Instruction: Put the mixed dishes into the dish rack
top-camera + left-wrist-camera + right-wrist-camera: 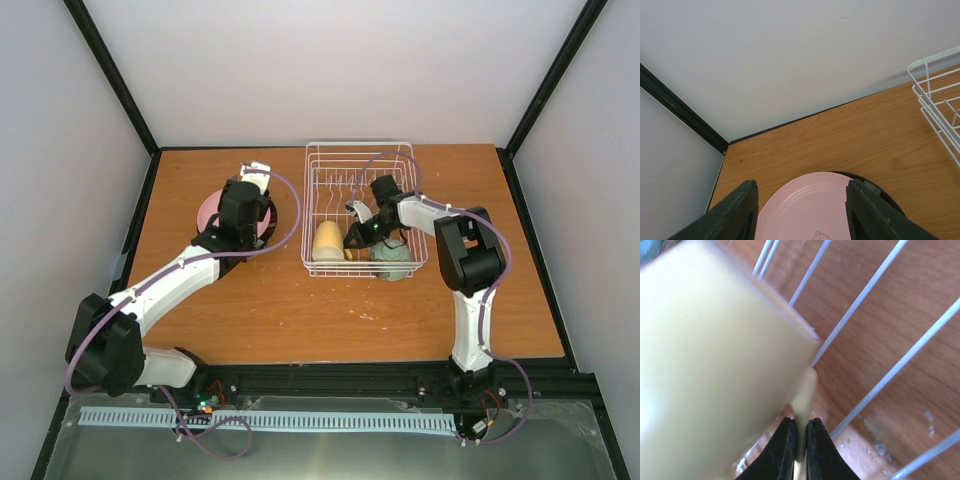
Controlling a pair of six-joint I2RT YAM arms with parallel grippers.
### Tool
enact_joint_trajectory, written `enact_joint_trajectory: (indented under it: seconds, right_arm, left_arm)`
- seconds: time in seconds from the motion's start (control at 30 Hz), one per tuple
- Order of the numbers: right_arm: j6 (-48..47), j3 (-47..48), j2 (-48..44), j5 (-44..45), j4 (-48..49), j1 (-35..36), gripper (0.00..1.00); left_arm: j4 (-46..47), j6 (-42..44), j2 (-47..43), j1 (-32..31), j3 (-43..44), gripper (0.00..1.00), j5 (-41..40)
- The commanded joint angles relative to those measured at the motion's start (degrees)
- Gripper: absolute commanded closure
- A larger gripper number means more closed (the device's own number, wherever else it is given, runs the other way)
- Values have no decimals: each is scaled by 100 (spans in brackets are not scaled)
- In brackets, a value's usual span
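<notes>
The brown wood-grain tabletop point(300, 320) is sitting inside a booth of plain white walls point(300, 70) edged with black frame posts point(115, 80). A few pale specks are showing on the wood.

The white wire dish rack point(360, 146) is standing at the back middle of the surface. The pale yellow handled mug point(328, 241) is lying on its side in the rack's near-left corner. The right gripper point(801, 440) is reaching into the rack beside it, with its jaws pressed together on the mug's thin handle. The round mint green bowl point(392, 262) is resting at the rack's near-right corner. Whether it is sitting fully inside the wires cannot be told.

The step in hand appears to be the placing of the mug. The next move is likely calling for the right jaws to part and for the arm to lift straight out without snagging the wires or the bowl.

Left of the rack, well apart from it, the flat round pink plate point(805, 205) is lying on a dark-rimmed plate point(880, 192). The left gripper point(801, 185) is hovering over the pair with its jaws spread and nothing between them. Both plates are awaiting loading, and a grip on the pink plate's rim looks due once the rack is free.
</notes>
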Motion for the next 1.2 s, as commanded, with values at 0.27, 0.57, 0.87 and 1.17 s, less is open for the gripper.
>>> enact_joint_trajectory:
  seconds: [0.27, 0.57, 0.87, 1.17]
  right_arm:
    - [40, -100, -219, 141, -96, 3, 97]
    - [209, -258, -1416, 770, 344, -320, 97]
    - [166, -962, -2649, 2200, 1918, -18, 97]
    - [-1345, -3106, -3664, 5978, 5881, 1258, 97]
  left_arm:
    - [78, -36, -49, 71, 5, 51, 20]
    - [-7, -130, -123, 76, -4, 51, -22]
    - [-140, -310, -106, 71, 113, 51, -91]
    - [-286, -406, -209, 71, 89, 51, -175]
